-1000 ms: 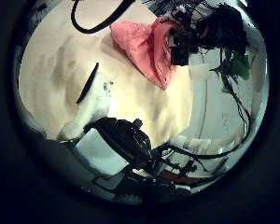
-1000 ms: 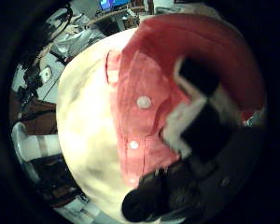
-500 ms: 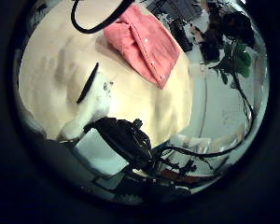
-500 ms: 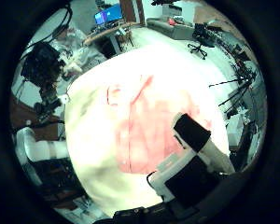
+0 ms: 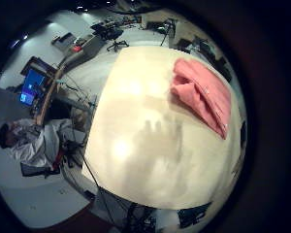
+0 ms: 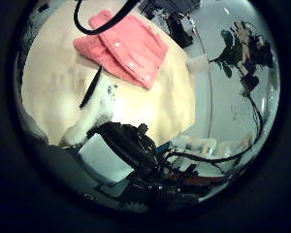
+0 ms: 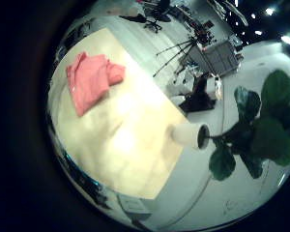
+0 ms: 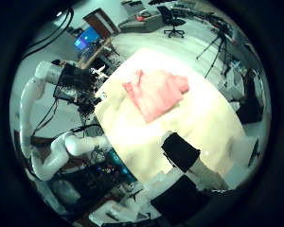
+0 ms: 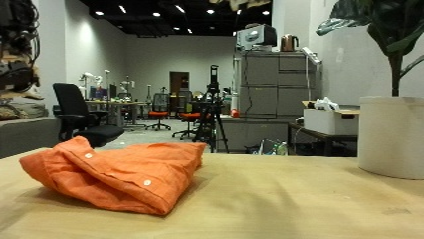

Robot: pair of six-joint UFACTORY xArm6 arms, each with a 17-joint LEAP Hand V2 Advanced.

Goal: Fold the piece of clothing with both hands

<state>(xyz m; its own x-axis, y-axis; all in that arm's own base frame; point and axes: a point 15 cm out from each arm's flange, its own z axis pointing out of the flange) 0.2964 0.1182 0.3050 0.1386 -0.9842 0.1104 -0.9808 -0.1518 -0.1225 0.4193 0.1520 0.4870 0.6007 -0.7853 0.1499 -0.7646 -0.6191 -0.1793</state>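
One piece of clothing, an orange buttoned shirt (image 9: 119, 171), lies folded into a rough, thick bundle on the pale wooden table (image 9: 318, 199). From the outside view I see its top layer doubled over, with a band carrying small white buttons (image 9: 143, 182) running across the front and the edges bulging unevenly. Nothing touches it, and only part of a dark hand shows at that view's upper left edge.

Every palm camera shows the shirt small and lying apart from the hands. In the left little finger side view it (image 5: 202, 89) sits toward one end of the table, close to an edge. In the right little finger side view it (image 7: 90, 79) lies near a corner, with bare tabletop stretching away from it.

Of my left hand (image 6: 116, 146) I see the dark body and one white finger (image 6: 92, 112) reaching out loosely over bare table, holding nothing, with the shirt (image 6: 121, 47) beyond it. My right hand (image 8: 194, 170) shows one black and white finger (image 8: 183, 151) stretched out straight, also empty, with the shirt (image 8: 156, 93) well off from it. That same view catches the left arm (image 8: 38, 104) bent beside the table.

Further out, a white pot (image 9: 392, 134) stands at the table's far end, well apart from the shirt, and a green plant (image 9: 384, 25) rises from it.
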